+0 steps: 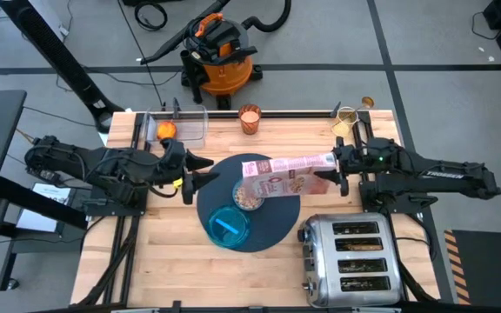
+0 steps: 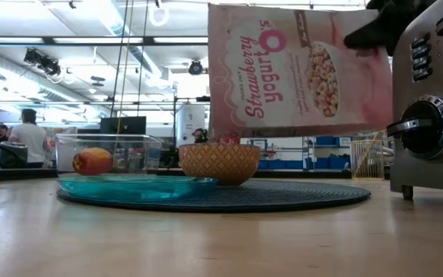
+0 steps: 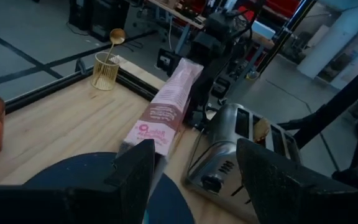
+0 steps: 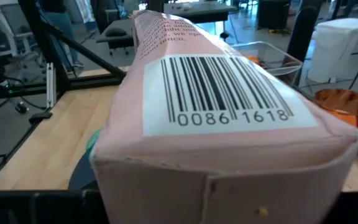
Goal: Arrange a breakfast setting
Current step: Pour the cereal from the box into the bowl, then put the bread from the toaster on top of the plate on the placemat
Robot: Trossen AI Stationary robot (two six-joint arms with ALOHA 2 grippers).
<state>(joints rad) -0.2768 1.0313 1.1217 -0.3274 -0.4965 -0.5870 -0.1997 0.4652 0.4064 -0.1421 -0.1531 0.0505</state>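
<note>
- Nearest the overhead camera: left arm, reaching in from the left edge of the surface [image 1: 146,261]. Right pincer [image 1: 330,174] closed on the base end of the pink cereal box [image 1: 287,171].
- Box held off the surface, lying roughly level; its open end sits over the bowl [image 1: 250,196]. Barcode panel fills the right wrist view.
- Bowl holds cereal pieces; it rests on the round dark mat [image 1: 277,222] at mid-surface.
- Teal plate [image 1: 228,226] on the mat's near-left part, just beside the bowl; a small blue item lies on it, too small to identify.
- Left pincer [image 1: 191,174] hovers by the mat's left rim, fingers [image 3: 135,174] parted, nothing between them.
- Red-orange fruit [image 1: 166,130] inside a clear container [image 1: 181,127] near the far-left corner.
- Translucent orange cup [image 1: 249,118] at the far edge, about centre.
- Gold spoon [image 1: 365,103] stands in a wire holder [image 1: 346,120] toward the far-right corner.
- Chrome toaster [image 1: 350,256] at the near-right corner, just beside the mat. Toast slice: cannot tell from these views.
- Low view: people in the room well beyond the surface.
</note>
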